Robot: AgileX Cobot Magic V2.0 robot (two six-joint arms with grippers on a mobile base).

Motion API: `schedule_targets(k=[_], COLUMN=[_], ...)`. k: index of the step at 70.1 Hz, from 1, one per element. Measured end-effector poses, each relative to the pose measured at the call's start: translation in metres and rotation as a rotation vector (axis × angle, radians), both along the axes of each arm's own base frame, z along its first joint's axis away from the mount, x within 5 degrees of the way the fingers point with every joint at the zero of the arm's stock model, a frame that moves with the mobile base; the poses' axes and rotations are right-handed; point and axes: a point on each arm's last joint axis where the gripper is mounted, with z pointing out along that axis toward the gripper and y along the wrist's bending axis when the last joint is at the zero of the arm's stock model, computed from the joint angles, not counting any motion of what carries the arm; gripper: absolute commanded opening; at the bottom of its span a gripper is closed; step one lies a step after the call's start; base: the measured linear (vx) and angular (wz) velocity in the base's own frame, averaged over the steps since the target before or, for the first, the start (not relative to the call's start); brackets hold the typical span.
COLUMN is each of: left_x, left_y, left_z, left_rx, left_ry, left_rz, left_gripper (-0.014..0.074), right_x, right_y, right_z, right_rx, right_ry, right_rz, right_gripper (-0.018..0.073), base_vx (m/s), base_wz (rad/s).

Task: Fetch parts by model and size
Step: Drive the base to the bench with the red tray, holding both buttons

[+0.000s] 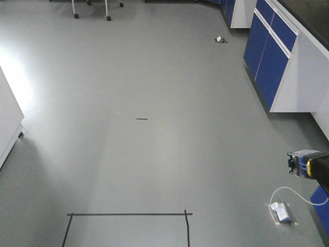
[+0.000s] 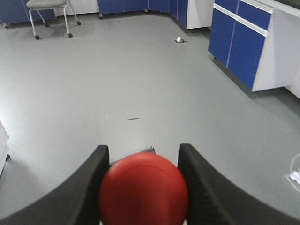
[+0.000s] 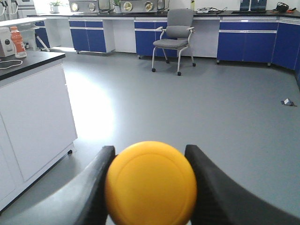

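Observation:
A red-capped push-button switch [image 2: 143,190] fills the bottom of the left wrist view. My left gripper [image 2: 143,157] is shut on it, one dark finger on each side of the cap, and its base is mostly hidden behind the cap. In the right wrist view my right gripper [image 3: 150,154] is shut on the yellow-capped switch [image 3: 151,185] in the same way. At the right edge of the front view that switch's blue-and-silver base [image 1: 301,159] sticks out of the right gripper's dark fingers [image 1: 321,165], above the floor. The left gripper is outside the front view.
Blue-and-white cabinets [image 1: 272,56] line the right side. A white counter [image 3: 33,117] stands at the left, and a grey chair [image 3: 172,40] stands further off. On the floor are a black tape rectangle [image 1: 128,214], a white plug with its cable [image 1: 280,208] and a small scrap [image 1: 221,39].

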Motion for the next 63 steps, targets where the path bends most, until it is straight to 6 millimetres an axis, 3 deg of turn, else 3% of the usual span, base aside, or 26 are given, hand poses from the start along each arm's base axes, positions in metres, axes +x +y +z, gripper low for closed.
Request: schedule_targets(k=[63], left_x=[0.0000], left_y=[0.0000], left_z=[0.0000], left_rx=[0.000], left_ry=[0.000], left_rz=[0.000], left_gripper=[-0.0006], right_x=[0.0000], right_y=[0.0000], right_z=[0.0000], right_rx=[0.000], right_ry=[0.000], right_rz=[0.000], right_gripper=[-0.0010], base_vx=[0.68], base_wz=[-0.02])
